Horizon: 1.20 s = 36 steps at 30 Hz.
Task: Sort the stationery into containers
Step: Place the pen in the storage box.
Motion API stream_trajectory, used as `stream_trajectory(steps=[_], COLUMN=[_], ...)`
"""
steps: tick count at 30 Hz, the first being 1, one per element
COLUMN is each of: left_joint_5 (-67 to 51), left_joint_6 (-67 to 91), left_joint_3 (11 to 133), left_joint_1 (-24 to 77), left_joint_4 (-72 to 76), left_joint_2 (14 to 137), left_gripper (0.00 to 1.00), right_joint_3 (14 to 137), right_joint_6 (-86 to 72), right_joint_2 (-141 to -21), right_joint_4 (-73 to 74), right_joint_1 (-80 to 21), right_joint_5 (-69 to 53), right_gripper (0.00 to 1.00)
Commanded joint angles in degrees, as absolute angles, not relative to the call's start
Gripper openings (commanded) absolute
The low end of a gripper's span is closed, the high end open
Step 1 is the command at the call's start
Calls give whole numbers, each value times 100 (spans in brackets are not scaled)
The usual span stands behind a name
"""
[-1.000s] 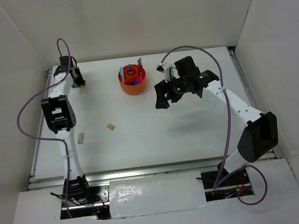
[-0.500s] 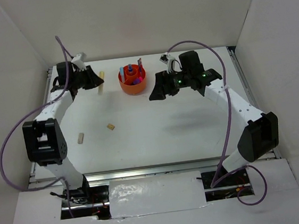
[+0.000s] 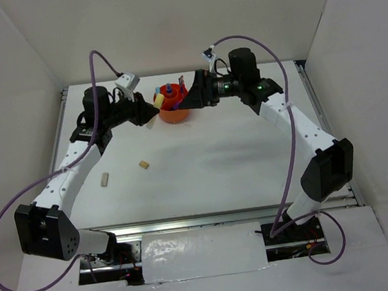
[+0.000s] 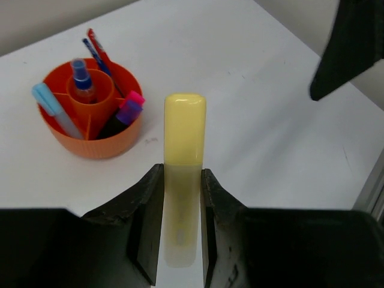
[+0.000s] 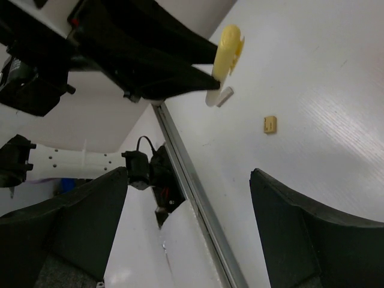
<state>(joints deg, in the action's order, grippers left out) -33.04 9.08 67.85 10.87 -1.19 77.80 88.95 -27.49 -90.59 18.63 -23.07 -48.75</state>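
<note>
near the pot (image 4: 90, 144), left jaws pinching the stick (image 4: 185, 138) should bring it to the right jaws before releasing; right jaws spread.

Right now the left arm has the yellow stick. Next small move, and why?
Probably swing the left gripper toward the right one, to hand the stick over: it is shut on the yellow stick, whose tip is not yet between the open right jaws.
</note>
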Motion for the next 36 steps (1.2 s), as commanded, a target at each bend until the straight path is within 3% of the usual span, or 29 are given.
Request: stream_trajectory(steps=[1,10,19,29,35,36], left_joint_5=[-3296,-3155,-3234,-3261,-3235,-3208], left_joint_6=[414,413,589,677,642,650], left_joint_3=[6926,6978,7198,7242,7207,7207], left_joint_1=[1449,1793,1933,2004,2013,2013], left_joint_4=[-395,-554,-527,-536,-562,-580], left_joint_2=[7673,7603,7699,7752,7734,7726], left_gripper=[0,0,0,0,0,0], right_joint_3=[9272,9765,9791,9844,9835,9818], right_joint_6=[-2979,-3138,-3419,-3542,-3577,-3586], right_joint_2=[-9342,-9949,-10300,-10397,-10398,-10397], right_joint_4=[1591,1643,1485,1327,1195,1100], right_joint_1=[-2452,-2646,-2654,-2654,-2654,-2672], right_joint_5=[-4931,-4658,-4737,-4851,-4983,-5070], right_gripper=[89,89,80,59,31,23])
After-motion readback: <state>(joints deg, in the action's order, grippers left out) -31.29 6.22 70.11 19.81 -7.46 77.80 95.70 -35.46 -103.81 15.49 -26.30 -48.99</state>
